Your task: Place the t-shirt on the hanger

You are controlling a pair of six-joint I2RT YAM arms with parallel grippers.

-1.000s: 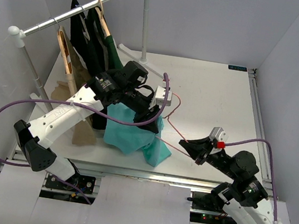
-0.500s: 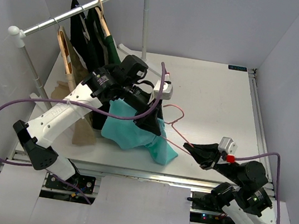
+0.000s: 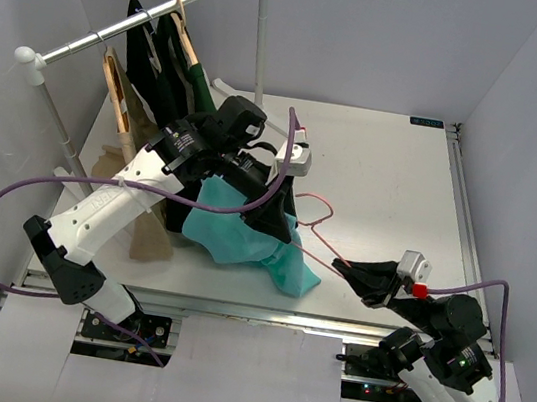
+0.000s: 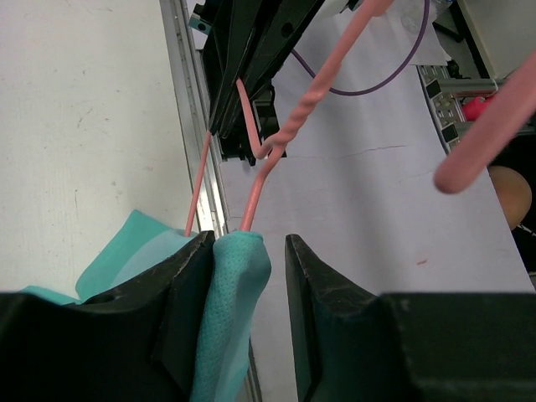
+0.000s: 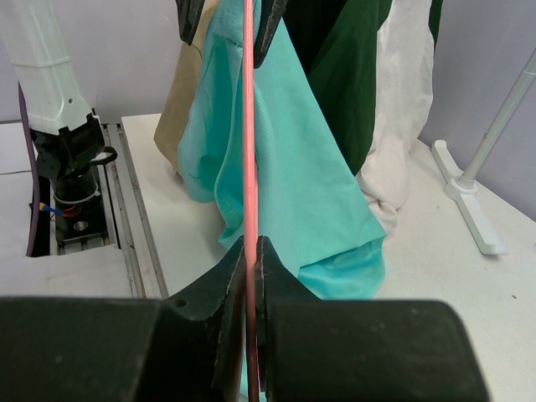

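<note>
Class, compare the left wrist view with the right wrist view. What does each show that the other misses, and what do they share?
Only the left wrist view shows the hanger at its twisted neck and hook. Only the right wrist view shows the dark green garment, the tan garment and the rack's white foot. Both show the teal t-shirt and the hanger's straight pink wire.

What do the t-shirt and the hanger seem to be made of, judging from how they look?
The t-shirt: soft knitted fabric, probably a sport mesh, matte teal; tiny regular holes show and it drapes in loose folds. The hanger: thin wire, likely metal under a smooth pink coating; its neck is twisted on itself and the surface looks slightly glossy.
</note>
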